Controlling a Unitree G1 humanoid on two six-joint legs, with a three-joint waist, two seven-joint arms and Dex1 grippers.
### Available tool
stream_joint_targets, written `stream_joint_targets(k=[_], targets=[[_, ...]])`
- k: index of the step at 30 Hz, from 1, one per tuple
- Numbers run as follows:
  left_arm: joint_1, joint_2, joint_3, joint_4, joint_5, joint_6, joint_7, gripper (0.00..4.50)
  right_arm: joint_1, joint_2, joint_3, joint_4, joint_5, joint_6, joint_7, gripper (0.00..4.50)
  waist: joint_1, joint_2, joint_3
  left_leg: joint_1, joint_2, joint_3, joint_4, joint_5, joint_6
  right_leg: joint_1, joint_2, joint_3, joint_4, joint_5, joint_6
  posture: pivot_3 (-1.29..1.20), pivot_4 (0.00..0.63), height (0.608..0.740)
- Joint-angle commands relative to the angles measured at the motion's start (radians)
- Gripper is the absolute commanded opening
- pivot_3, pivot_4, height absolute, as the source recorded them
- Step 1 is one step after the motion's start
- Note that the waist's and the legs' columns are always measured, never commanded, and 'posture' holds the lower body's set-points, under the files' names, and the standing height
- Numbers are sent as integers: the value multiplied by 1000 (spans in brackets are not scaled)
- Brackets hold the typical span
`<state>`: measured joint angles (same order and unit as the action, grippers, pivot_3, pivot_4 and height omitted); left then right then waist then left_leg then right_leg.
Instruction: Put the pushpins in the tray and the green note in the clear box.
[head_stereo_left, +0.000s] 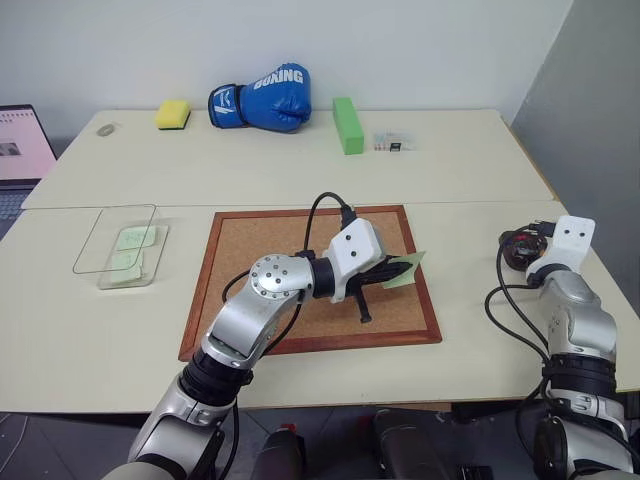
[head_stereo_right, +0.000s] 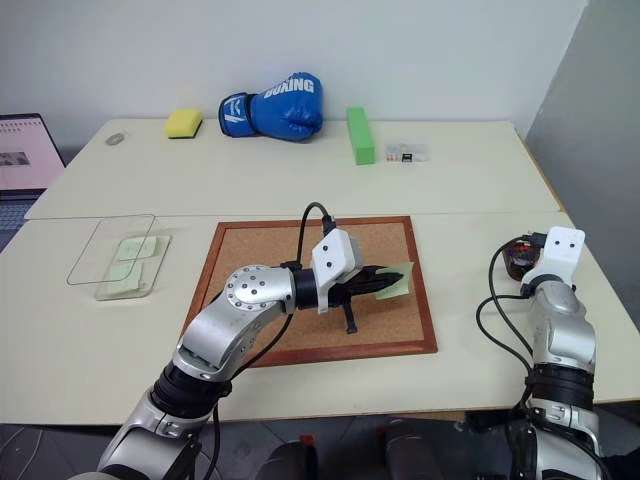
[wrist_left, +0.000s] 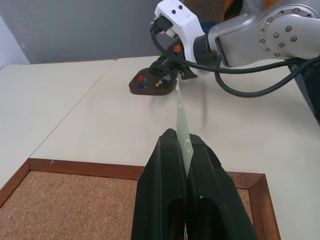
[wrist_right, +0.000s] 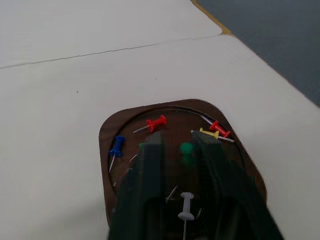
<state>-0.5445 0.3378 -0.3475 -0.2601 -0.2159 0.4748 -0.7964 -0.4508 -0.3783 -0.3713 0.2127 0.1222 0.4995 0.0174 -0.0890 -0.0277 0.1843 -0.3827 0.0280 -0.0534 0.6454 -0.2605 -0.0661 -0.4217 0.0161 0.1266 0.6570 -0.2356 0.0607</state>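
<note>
Centrally, the left tool (wrist_left: 182, 145) hangs over the right part of the corkboard (head_stereo_left: 250, 265), its black fingers (wrist_left: 165, 170) pressed together on one edge of the green note (head_stereo_left: 400, 270). The note sticks out past the fingertips toward the board's right frame, lifted off the cork.

Far right on the tabletop (head_stereo_left: 300, 180), the right tool (wrist_right: 182, 150) sits just above the tray (wrist_right: 107, 135), its two fingers slightly spread in the right wrist view. Between them shows a green pushpin (wrist_right: 186, 148); whether it lies loose in the tray or hangs at the fingertips cannot be told. The tray holds several pushpins: two red pins (wrist_right: 156, 123), a blue pin (wrist_right: 117, 146), a yellow pin (wrist_right: 210, 134) and a white pin (wrist_right: 186, 205). From the head views the tray (head_stereo_left: 515, 250) lies near the tabletop's right edge, partly hidden by the right wrist.

At the left, well apart from the corkboard, stands the clear box (head_stereo_left: 150, 275) with its lid (head_stereo_left: 90, 240) leaning beside it; pale green slips lie in the box.

Along the far edge are a yellow sponge (head_stereo_left: 173, 114), a blue boxing glove (head_stereo_left: 262, 98), a green block (head_stereo_left: 347, 125) and a small clear packet (head_stereo_left: 394, 142). A laptop (head_stereo_left: 22, 150) sits at the far left.
</note>
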Motion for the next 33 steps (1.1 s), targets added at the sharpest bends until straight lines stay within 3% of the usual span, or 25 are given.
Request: stream_joint_targets(k=[1, 9, 19, 25, 33], targets=[[-18, -3, 11, -7, 8, -21, 5, 0, -4, -12, 3, -35, -12, -48, -15, 2080, 0, 0, 0, 0, 0, 0, 0, 0, 0, 0, 0, 0, 0, 0, 0, 0, 150, 740], [-19, -3, 12, 0, 14, -29, 4, 0, -11, -11, 11, -71, -9, -58, -23, 3878, 1, 0, 0, 0, 0, 0, 0, 0, 0, 0, 0, 0, 0, 0, 0, 0, 150, 740], [-30, 7, 81, 41, -6, -17, 26, 0, 6, -16, 53, -167, 29, -60, 70, 3878, 1, 0, 0, 0, 0, 0, 0, 0, 0, 0, 0, 0, 0, 0, 0, 0, 150, 740], [-33, 30, 227, 93, -25, 32, 114, 0, 72, -27, 214, -346, 114, -64, 339, 3878, -2, 0, 0, 0, 0, -1, 0, 0, 0, 0, 0, -1, 0, 0, 0, 0, 150, 740], [-17, 43, 468, 134, 23, 98, 404, 0, 60, 4, 434, -609, 298, 41, 580, 3878, 2, 0, 0, 0, 1, -2, 0, 0, 0, 0, 0, -2, 0, 0, 0, 0, 150, 740]])
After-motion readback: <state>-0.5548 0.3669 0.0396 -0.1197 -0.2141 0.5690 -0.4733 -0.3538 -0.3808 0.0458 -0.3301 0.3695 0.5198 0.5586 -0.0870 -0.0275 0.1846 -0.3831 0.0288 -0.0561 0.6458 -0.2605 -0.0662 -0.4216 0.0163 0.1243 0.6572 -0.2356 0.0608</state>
